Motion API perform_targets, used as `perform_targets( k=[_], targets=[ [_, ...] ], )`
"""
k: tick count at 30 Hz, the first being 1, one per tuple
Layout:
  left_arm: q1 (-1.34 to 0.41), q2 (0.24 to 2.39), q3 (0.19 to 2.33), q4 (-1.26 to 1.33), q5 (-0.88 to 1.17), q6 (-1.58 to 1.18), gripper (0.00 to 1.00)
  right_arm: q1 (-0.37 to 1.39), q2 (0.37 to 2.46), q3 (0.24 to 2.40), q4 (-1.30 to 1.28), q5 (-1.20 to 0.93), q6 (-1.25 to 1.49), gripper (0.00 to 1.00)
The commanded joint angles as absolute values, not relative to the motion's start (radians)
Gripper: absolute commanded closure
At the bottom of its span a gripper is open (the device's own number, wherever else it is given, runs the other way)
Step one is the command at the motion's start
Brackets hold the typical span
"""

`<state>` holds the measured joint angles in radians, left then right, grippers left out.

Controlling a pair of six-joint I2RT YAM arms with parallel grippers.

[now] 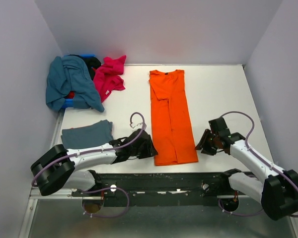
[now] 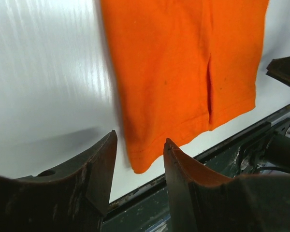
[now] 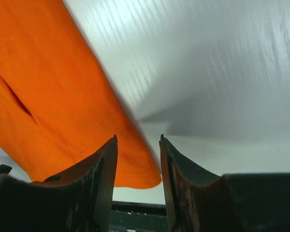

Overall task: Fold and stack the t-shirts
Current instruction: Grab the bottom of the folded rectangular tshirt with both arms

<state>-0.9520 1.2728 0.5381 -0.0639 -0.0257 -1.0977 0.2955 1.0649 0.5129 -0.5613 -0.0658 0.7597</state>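
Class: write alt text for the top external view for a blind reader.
An orange t-shirt, folded lengthwise, lies on a white table, the left gripper and right gripper beside its near corners. A folded blue-grey t-shirt lies near left; a teal t-shirt and pink t-shirt are heaped far left.

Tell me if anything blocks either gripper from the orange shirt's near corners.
Nothing visible does. Only bare table lies between the open left gripper, the open right gripper and the orange shirt hem corners.

Top cam sat high behind the arm bases, looking down on the whole table (image 1: pixel 218 99). Wrist cams rode low and close, looking out past left gripper (image 2: pixel 140 137) and right gripper (image 3: pixel 137 137). All three shared the near hem of the orange t-shirt (image 1: pixel 171 119).
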Motion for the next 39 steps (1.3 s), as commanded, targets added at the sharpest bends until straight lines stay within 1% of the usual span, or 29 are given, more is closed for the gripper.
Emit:
perform_targets(
  k=[1, 4, 5, 8, 15, 18, 19, 21, 24, 25, 26, 28, 30, 31, 33, 39],
  targets=[
    [-0.995, 1.288, 0.5, -0.038, -0.048, -1.189, 0.49, 0.327, 0.974, 0.463, -0.679, -0.075, 0.808, 0.52],
    [-1.026, 1.302, 0.511, -0.064, -0.057, -1.213, 0.53, 0.341, 0.942, 0.446, -0.731, -0.064, 0.816, 0.53],
    [-1.034, 1.307, 0.514, -0.075, -0.058, -1.221, 0.55, 0.345, 0.94, 0.446, -0.75, -0.061, 0.815, 0.54],
    [-1.042, 1.322, 0.511, -0.074, -0.04, -1.235, 0.55, 0.353, 0.94, 0.449, -0.788, -0.057, 0.804, 0.58],
    [-1.068, 1.356, 0.537, -0.075, -0.041, -1.252, 0.56, 0.359, 0.933, 0.419, -0.727, -0.149, 0.781, 0.59],
    [-1.077, 1.365, 0.546, -0.081, -0.049, -1.255, 0.57, 0.362, 0.942, 0.397, -0.684, -0.192, 0.769, 0.62],
    [-1.078, 1.371, 0.545, -0.077, -0.049, -1.258, 0.58, 0.364, 0.951, 0.397, -0.675, -0.202, 0.765, 0.66],
    [-1.08, 1.379, 0.542, -0.071, -0.048, -1.262, 0.63, 0.371, 0.968, 0.403, -0.673, -0.207, 0.759, 0.77],
    [-1.08, 1.399, 0.555, -0.089, -0.051, -1.252, 0.66, 0.376, 0.982, 0.414, -0.684, -0.19, 0.756, 0.91],
    [-1.08, 1.405, 0.56, -0.1, -0.052, -1.25, 0.67, 0.377, 0.985, 0.417, -0.684, -0.192, 0.755, 0.92],
    [-1.08, 1.408, 0.563, -0.098, -0.052, -1.25, 0.69, 0.379, 0.986, 0.422, -0.687, -0.195, 0.753, 0.97],
    [-1.08, 1.411, 0.561, -0.095, -0.054, -1.25, 0.76, 0.382, 0.98, 0.429, -0.692, -0.209, 0.747, 0.99],
    [-1.08, 1.407, 0.569, -0.112, -0.058, -1.249, 0.93, 0.383, 0.971, 0.442, -0.713, -0.213, 0.744, 0.99],
    [-1.08, 1.398, 0.574, -0.132, -0.064, -1.247, 0.97, 0.385, 0.96, 0.449, -0.722, -0.213, 0.742, 0.99],
    [-1.08, 1.375, 0.583, -0.181, -0.083, -1.241, 1.0, 0.388, 0.931, 0.462, -0.744, -0.216, 0.744, 0.99],
    [-1.08, 1.319, 0.621, -0.267, -0.089, -1.21, 1.0, 0.393, 0.85, 0.509, -0.793, -0.233, 0.764, 0.99]
  ],
)
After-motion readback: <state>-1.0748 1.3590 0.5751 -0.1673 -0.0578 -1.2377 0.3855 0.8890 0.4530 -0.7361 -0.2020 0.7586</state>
